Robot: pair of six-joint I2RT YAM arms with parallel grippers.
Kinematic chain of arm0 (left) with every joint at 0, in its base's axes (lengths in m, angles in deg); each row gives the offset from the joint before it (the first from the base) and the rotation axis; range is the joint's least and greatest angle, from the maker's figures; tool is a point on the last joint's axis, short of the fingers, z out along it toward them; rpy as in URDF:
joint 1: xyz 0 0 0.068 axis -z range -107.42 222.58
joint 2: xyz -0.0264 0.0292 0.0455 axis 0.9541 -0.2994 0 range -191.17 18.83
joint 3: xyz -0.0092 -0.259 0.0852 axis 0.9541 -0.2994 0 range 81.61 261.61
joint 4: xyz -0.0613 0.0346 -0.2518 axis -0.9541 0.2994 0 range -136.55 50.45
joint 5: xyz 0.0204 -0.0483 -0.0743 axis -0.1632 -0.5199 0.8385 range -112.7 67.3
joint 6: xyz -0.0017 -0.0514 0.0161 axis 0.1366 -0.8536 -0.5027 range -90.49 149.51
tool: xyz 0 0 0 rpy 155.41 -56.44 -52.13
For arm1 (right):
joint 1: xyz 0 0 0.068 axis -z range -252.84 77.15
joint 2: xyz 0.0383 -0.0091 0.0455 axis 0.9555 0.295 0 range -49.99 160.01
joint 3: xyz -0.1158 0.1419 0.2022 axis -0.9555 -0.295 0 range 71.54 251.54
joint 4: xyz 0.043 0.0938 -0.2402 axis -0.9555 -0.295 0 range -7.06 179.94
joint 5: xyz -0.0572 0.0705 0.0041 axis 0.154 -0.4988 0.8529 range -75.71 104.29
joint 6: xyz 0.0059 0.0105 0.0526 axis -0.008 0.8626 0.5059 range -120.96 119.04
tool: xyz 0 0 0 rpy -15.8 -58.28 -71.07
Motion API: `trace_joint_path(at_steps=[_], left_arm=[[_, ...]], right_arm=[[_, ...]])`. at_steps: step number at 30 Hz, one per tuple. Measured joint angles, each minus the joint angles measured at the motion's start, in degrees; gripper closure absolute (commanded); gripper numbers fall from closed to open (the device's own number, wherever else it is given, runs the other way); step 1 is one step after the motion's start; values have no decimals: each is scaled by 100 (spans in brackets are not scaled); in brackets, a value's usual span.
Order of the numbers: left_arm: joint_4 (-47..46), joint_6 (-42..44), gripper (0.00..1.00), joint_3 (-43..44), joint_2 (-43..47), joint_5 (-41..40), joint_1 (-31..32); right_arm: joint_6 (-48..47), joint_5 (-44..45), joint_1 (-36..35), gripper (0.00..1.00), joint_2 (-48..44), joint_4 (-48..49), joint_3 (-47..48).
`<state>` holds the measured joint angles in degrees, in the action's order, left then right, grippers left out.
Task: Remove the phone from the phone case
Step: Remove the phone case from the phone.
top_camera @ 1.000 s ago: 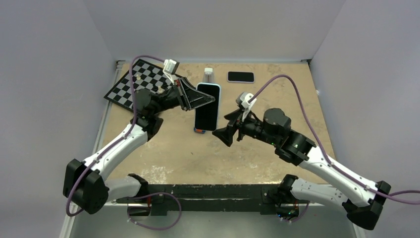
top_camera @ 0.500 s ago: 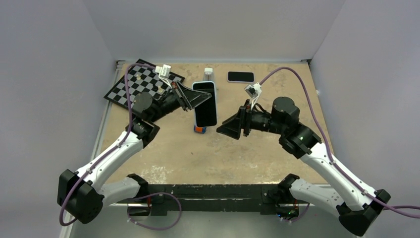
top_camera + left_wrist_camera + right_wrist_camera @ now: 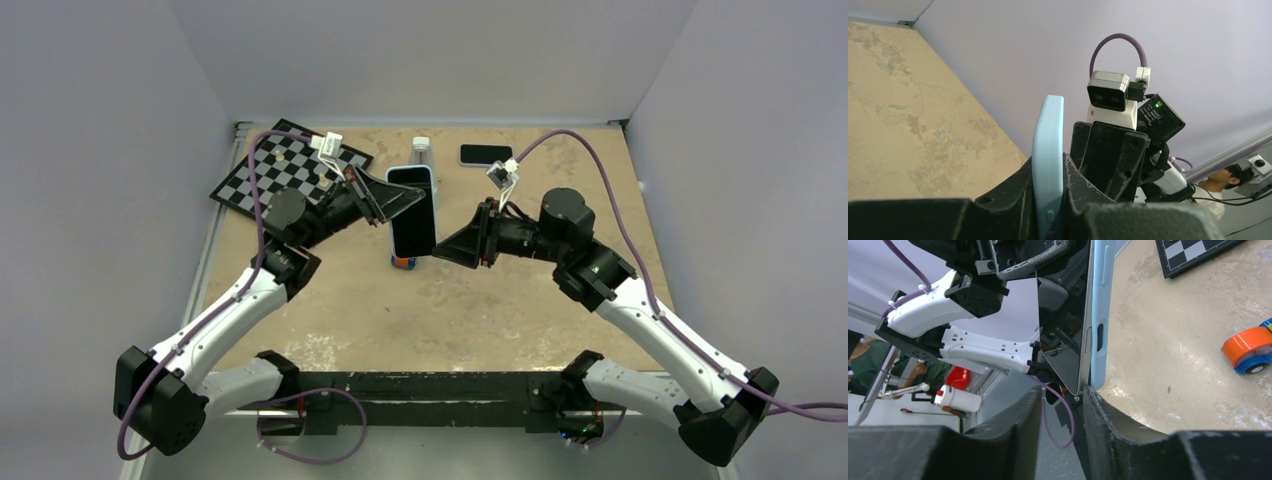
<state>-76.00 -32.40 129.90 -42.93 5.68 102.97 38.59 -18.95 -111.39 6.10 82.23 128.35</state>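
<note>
The phone (image 3: 413, 222), dark screen up, sits in its light blue phone case (image 3: 412, 170) and hangs in the air over the table's middle. My left gripper (image 3: 400, 200) is shut on the case's left edge; in the left wrist view the case (image 3: 1048, 150) stands edge-on, pinched by the left gripper (image 3: 1048, 165). My right gripper (image 3: 440, 252) is at the phone's lower right corner. In the right wrist view, the phone (image 3: 1065, 340) and case (image 3: 1098, 315) end just beyond the right gripper (image 3: 1062, 390), whose jaws show a gap with nothing in it.
An orange and blue toy car (image 3: 403, 262) lies on the table under the phone. A chessboard (image 3: 270, 175) lies at the back left. A small bottle (image 3: 421, 152) and a second dark phone (image 3: 486, 155) lie near the back wall.
My right gripper has moved up and left to the phone's lower corner and its jaws have narrowed. My left arm moved the cased phone slightly toward the back.
</note>
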Motion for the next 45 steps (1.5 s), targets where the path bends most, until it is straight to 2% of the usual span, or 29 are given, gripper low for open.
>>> trace_joint_path(at_steps=[11, 23, 38, 42, 44, 45], left_arm=[[-164, -92, 100, -31, -20, 109, -42], [-1316, -1047, 100, -321, -503, 181, -138], [-1631, -1128, 100, -492, -505, -256, 129], [-1617, -1043, 100, -507, -503, -466, 337], [-1569, -944, 100, -507, -485, -507, 428], [-1521, -887, 95, -507, -463, -522, 466]], right_arm=[[127, -105, 9, 61, 120, 240, 7], [380, -354, 44, 62, 402, 586, 2], [1707, -234, 103, 60, 376, 1961, -638], [1919, -234, 140, 65, 374, 2256, -713], [1974, -234, 164, 82, 341, 2345, -767], [1991, -236, 181, 92, 313, 2361, -807]])
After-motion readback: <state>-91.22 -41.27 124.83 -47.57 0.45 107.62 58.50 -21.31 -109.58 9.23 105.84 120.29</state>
